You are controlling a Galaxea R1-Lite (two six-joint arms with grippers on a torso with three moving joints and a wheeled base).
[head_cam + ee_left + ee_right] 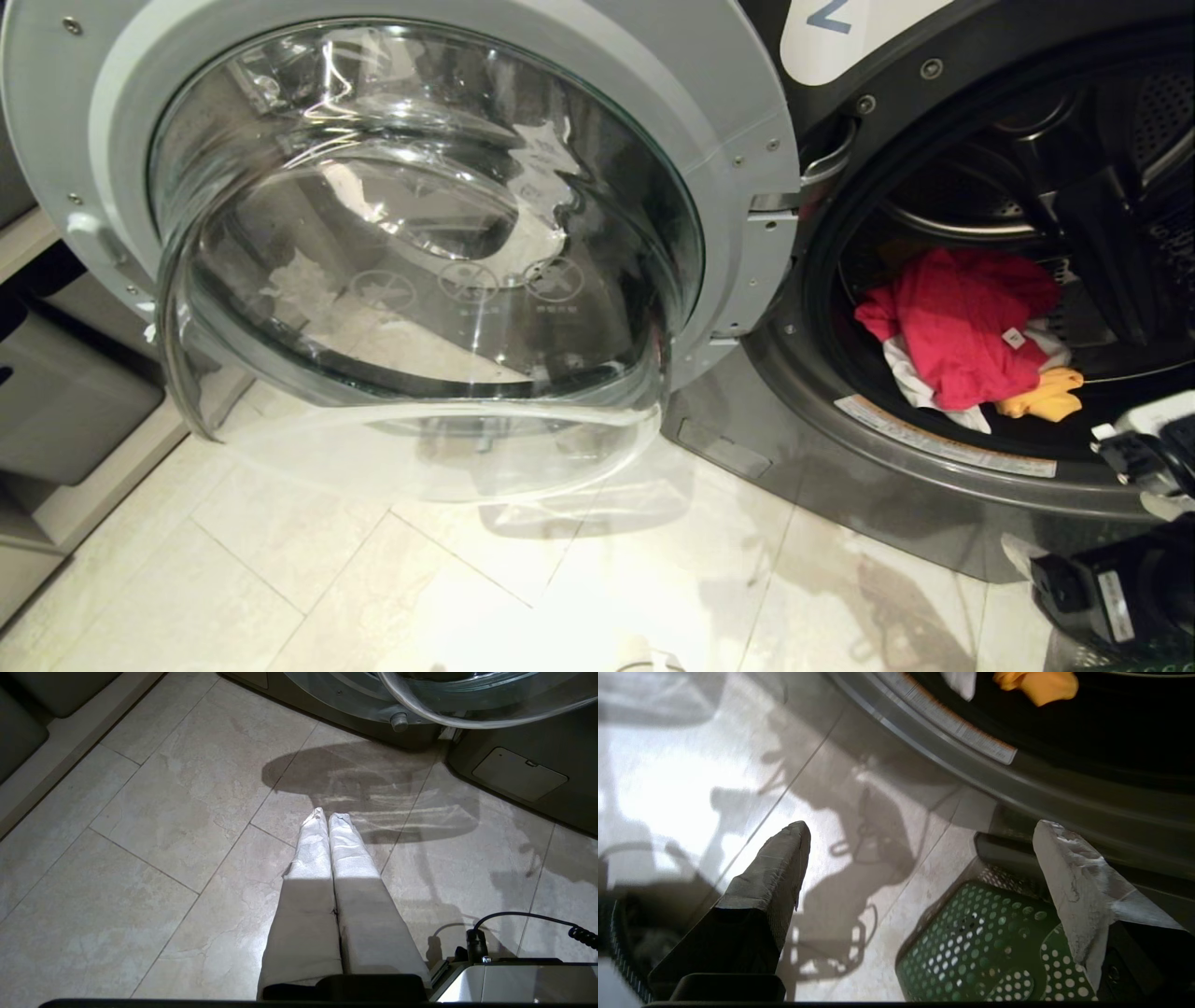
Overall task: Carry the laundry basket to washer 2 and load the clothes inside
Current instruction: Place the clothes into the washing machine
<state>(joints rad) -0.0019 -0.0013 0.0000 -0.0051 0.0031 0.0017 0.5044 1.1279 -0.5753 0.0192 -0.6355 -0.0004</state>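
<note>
Washer 2 point(934, 485) stands with its door point(420, 243) swung fully open toward the robot's left; part of a white label with a blue mark shows at the top of the front panel. The clothes point(962, 336) lie inside the drum, near the front lip: the pink-red garment on top, a white one under it, the yellow-orange one at the edge nearest the opening's lower right.

Right gripper point(920, 830): fingers spread wide apart, nothing between them. It hangs over the tiled floor point(373, 579) just in front of the washer's lower rim. The basket point(985, 942) sits on the floor close against the washer base, below the opening. In the right wrist view only perforated green wall and floor of the basket show through; no cloth is visible in the part that can be seen, but the rest is hidden behind the finger.

Left gripper point(327, 816): fingers pressed together, empty, pointing at bare floor under the open door. Idle.

Step in hand, as I judge it: carrying is done, and loading looks finished or nearly so, since all three garments described are in the drum.

Next move calls for: a look into the basket to confirm nothing is left. If a piece remains, the right gripper must drop into the basket, close on the cloth and lift it over the rim into the drum. If not, pull the arm clear of the door's swing.
</note>
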